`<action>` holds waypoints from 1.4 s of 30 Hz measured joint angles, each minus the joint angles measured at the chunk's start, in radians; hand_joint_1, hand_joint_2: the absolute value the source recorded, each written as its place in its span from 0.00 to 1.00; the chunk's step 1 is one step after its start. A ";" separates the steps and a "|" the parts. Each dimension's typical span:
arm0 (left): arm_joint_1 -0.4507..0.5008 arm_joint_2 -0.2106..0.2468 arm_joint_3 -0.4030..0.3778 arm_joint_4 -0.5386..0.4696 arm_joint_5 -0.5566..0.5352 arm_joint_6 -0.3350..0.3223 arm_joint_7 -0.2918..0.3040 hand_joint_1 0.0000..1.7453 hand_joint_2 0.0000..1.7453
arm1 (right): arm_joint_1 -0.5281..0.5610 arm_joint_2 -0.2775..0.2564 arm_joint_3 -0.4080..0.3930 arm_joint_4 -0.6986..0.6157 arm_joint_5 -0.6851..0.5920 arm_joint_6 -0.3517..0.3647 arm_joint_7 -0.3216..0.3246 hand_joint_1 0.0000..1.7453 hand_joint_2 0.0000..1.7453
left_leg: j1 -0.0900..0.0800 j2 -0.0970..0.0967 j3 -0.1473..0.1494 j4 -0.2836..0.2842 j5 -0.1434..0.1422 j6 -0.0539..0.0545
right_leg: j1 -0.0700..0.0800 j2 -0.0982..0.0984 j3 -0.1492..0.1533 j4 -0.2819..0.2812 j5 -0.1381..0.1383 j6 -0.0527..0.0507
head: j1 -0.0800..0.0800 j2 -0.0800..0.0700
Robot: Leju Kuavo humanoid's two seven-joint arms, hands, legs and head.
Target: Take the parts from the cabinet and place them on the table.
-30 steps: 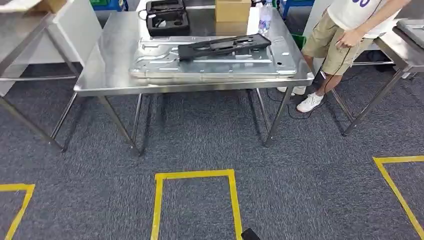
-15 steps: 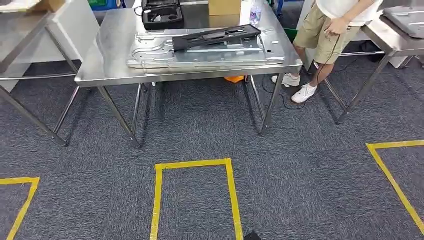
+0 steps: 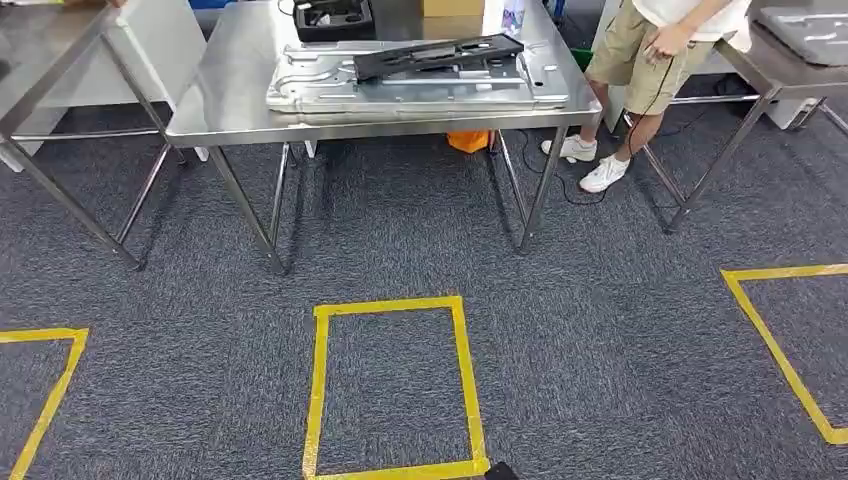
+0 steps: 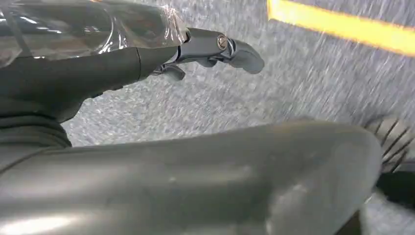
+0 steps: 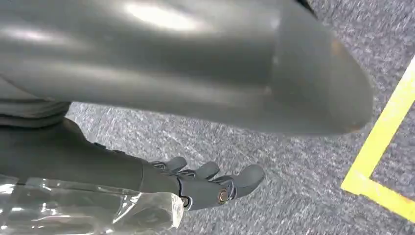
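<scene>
A stainless-steel table (image 3: 220, 110) stands on grey carpet (image 3: 400, 230), bearing a large pressed silver panel (image 3: 330, 95) with a long black part (image 3: 440, 55) lying across its top; a black moulded tray (image 3: 335, 18) sits behind them at the table's far edge. Compared with the frame half a second earlier, the whole scene has shifted: the table and the yellow floor-tape rectangle (image 3: 318, 380) sit higher in the head view, which is a move of the camera and not of the objects, and the parts lie on the table as before. A person (image 3: 660, 60) in khaki shorts stands at the table's right end, with an orange object (image 3: 468, 140) on the floor under the table. The left hand (image 4: 215, 49) hangs over the carpet with fingers extended and nothing in it; the right hand (image 5: 210, 183) likewise hangs empty, fingers loosely apart.
</scene>
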State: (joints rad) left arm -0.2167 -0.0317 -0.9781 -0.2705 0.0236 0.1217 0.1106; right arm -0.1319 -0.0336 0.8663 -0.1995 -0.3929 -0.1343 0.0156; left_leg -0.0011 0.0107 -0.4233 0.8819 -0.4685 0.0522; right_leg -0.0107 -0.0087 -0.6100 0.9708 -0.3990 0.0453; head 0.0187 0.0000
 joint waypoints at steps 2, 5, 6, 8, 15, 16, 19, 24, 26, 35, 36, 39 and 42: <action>-0.001 0.000 0.000 0.001 0.000 0.000 0.000 0.00 0.00 | 0.003 0.000 0.000 0.000 0.000 0.000 0.000 0.00 0.00 | -0.004 0.001 -0.014 0.003 0.010 0.012 | -0.002 0.000 -0.062 0.155 -0.099 0.003 | 0.003 0.000; 0.003 -0.001 0.000 0.001 -0.003 0.000 0.000 0.00 0.00 | 0.011 0.000 0.001 0.000 0.000 0.000 0.000 0.00 0.00 | -0.010 0.001 -0.036 0.007 0.024 0.013 | -0.001 0.000 -0.105 0.310 -0.158 0.007 | 0.003 0.000; 0.006 -0.001 -0.001 0.001 -0.003 0.000 0.000 0.00 0.00 | 0.013 0.000 0.001 0.000 0.000 0.000 0.000 0.00 0.00 | -0.010 0.001 -0.040 0.011 0.025 0.012 | -0.001 0.000 -0.069 0.262 -0.134 0.007 | 0.004 0.000; 0.009 -0.001 -0.002 0.001 -0.004 0.000 0.000 0.00 0.00 | 0.012 0.000 0.001 0.000 0.000 0.000 -0.003 0.00 0.00 | -0.010 0.001 -0.045 0.022 0.025 0.009 | -0.003 0.000 0.056 0.066 -0.060 0.004 | 0.004 0.000; 0.015 -0.003 -0.007 0.001 -0.014 -0.010 0.012 0.00 0.00 | 0.015 -0.002 0.000 0.000 -0.006 0.000 -0.006 0.00 0.00 | -0.011 -0.002 -0.085 0.077 -0.002 -0.024 | -0.001 0.002 0.080 -0.021 -0.048 -0.029 | 0.002 0.000; 0.015 -0.003 -0.007 0.001 -0.016 -0.011 0.015 0.00 0.00 | 0.014 -0.002 0.000 0.000 -0.008 0.000 -0.006 0.00 0.00 | -0.008 -0.002 -0.113 0.142 -0.043 -0.031 | -0.001 0.002 0.077 -0.021 -0.046 -0.034 | -0.003 0.000; 0.022 -0.003 -0.011 0.001 -0.016 -0.013 0.023 0.00 0.00 | 0.015 -0.002 0.000 0.000 -0.015 0.000 -0.006 0.00 0.00 | 0.001 -0.002 -0.220 0.376 -0.136 -0.044 | 0.001 0.002 0.070 -0.020 -0.043 -0.038 | -0.004 0.000; 0.033 -0.003 -0.014 0.001 -0.013 -0.013 0.026 0.00 0.00 | 0.017 -0.003 0.000 0.000 -0.024 0.000 -0.003 0.00 0.00 | 0.012 -0.037 -0.080 0.085 0.022 -0.039 | -0.001 0.022 0.071 -0.020 -0.037 -0.031 | -0.004 0.000; 0.035 -0.003 -0.014 0.002 -0.009 -0.014 0.029 0.00 0.00 | 0.012 -0.003 0.000 0.000 -0.026 0.000 -0.002 0.00 0.00 | 0.006 -0.054 -0.069 0.048 0.016 -0.033 | 0.003 0.035 0.060 -0.017 -0.032 -0.020 | -0.003 0.000; 0.044 -0.005 -0.014 0.003 -0.003 -0.016 0.026 0.00 0.00 | 0.020 -0.006 0.000 0.000 -0.028 0.000 -0.001 0.00 0.00 | 0.001 -0.012 -0.077 0.037 0.037 0.005 | -0.005 0.025 -0.093 0.323 -0.194 0.009 | 0.003 0.000; 0.046 -0.005 -0.014 0.003 -0.002 -0.016 0.025 0.00 0.00 | 0.022 -0.006 0.000 0.000 -0.028 0.000 -0.002 0.00 0.00 | 0.001 -0.010 -0.077 0.037 0.037 0.005 | -0.005 0.024 -0.081 0.304 -0.177 0.010 | 0.003 0.000; 0.044 -0.008 -0.014 0.003 0.000 -0.016 0.021 0.00 0.00 | 0.021 -0.010 0.000 0.000 -0.025 0.000 -0.008 0.00 0.00 | 0.003 -0.010 -0.074 0.045 0.033 -0.002 | -0.012 0.015 0.060 0.050 -0.060 0.013 | 0.003 0.000; 0.042 -0.008 -0.014 0.003 0.003 -0.013 0.021 0.00 0.00 | 0.018 -0.010 0.000 0.000 -0.024 0.000 -0.010 0.00 0.00 | -0.005 -0.010 -0.089 0.061 0.027 -0.017 | -0.008 0.015 0.077 -0.004 -0.065 0.000 | 0.001 0.000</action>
State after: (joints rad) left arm -0.1743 -0.0393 -0.9922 -0.2670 0.0267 0.1083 0.1312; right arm -0.1139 -0.0435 0.8659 -0.1995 -0.4169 -0.1343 0.0057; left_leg -0.0062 0.0010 -0.5120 0.9427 -0.4412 0.0348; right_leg -0.0187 0.0059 -0.5333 0.9673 -0.4637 0.0455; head 0.0198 -0.0004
